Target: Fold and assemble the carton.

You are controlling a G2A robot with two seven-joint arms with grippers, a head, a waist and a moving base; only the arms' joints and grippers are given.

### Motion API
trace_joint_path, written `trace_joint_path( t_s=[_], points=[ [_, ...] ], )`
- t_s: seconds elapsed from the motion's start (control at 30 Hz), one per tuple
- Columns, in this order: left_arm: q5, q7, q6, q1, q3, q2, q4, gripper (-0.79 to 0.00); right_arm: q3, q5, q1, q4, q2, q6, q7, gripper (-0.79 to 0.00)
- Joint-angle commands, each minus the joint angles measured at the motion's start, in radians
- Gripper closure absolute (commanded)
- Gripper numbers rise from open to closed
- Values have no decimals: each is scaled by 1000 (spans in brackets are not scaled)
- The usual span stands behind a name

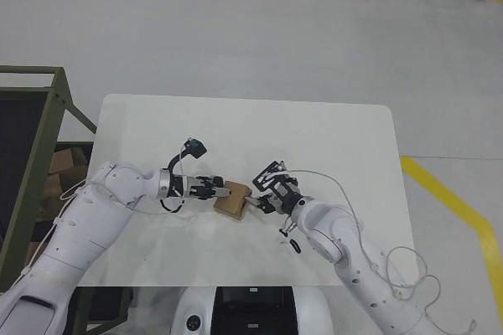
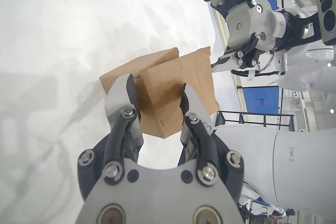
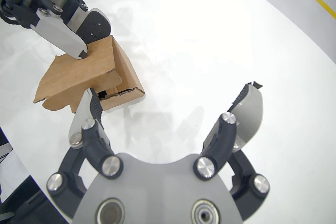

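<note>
from the top, the brown carton [image 1: 233, 203] lies on the white table [image 1: 318, 134] near its middle, right between the left gripper [image 1: 218, 190] and the right gripper [image 1: 260, 193], and its long side seems to run from one gripper to the other. in the left wrist view, the left gripper holds its two fingers apart over the carton, one resting on its lid, and that lid points away toward the right gripper. in the right wrist view, the right gripper is spread wide with nothing in it, one fingertip touching the carton's open end, which faces it.
</note>
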Motion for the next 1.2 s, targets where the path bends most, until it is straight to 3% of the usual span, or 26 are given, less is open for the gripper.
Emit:
trace_joint_path(
  t_s=[0.0,1.17],
  points=[
    [2,0,1,-2,3,-1,0,-342,-3,-1,3,3,-1,0,0,-785],
    [53,15,38,-15,27,-7,0,-326,12,2,-15,51,-1,-15,-54,-785]
  ],
)
